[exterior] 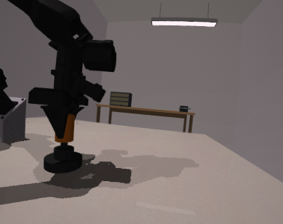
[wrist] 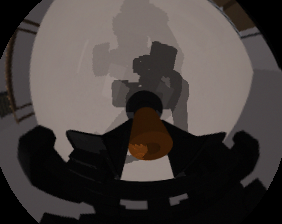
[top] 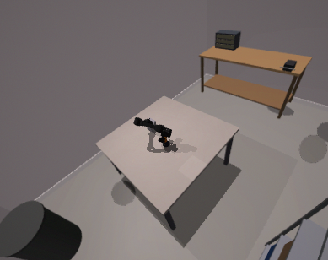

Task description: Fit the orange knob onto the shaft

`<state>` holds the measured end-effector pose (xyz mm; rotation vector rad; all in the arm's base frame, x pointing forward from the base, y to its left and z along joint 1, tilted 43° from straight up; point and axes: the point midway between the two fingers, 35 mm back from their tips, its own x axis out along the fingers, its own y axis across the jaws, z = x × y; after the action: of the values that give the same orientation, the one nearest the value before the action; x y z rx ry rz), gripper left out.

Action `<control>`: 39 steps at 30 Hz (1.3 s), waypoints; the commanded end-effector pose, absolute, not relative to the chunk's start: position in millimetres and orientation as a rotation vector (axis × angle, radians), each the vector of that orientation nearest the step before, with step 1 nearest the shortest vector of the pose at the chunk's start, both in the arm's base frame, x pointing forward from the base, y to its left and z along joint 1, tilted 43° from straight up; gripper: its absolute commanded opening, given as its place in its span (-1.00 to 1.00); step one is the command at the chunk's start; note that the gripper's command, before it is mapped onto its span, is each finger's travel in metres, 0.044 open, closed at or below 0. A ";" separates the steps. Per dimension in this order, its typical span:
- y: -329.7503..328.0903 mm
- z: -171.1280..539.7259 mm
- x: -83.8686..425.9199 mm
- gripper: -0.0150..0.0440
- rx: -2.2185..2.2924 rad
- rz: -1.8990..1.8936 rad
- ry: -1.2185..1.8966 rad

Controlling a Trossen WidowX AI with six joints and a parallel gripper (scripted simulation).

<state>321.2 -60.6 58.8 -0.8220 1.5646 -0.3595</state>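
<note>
The orange knob (exterior: pixel 70 128) (wrist: pixel 148 127) (top: pixel 166 138) is upright, directly above the round pedestal (exterior: pixel 62 164) (wrist: pixel 143 97). My gripper (exterior: pixel 67 130) (wrist: pixel 146 121) is shut on the knob, with a finger on each side of it. A short stretch of the dark shaft (exterior: pixel 64 144) shows between the knob's lower end and the pedestal's raised collar, so the knob is not down on the pedestal. Whether the shaft's tip is inside the hole is hidden. The shaft's flat side and the hole's flat side cannot be seen.
The pedestal stands on the pale table (top: pixel 159 181) (exterior: pixel 210 182). A grey box-like base (exterior: pixel 14 121) stands at the left in the exterior view. A wooden bench (top: pixel 252 59) with a drawer unit (top: pixel 228 40) stands beyond the table, and a dark bin (top: pixel 41 232) stands on the floor.
</note>
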 end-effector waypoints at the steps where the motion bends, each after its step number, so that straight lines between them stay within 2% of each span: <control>1: -61.0 58.4 321.5 -0.49 -0.826 -0.359 1.565; 39: -60.8 58.2 321.5 -0.49 -0.987 -0.196 1.621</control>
<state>321.5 -60.6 58.8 -0.9822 1.6201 -0.1978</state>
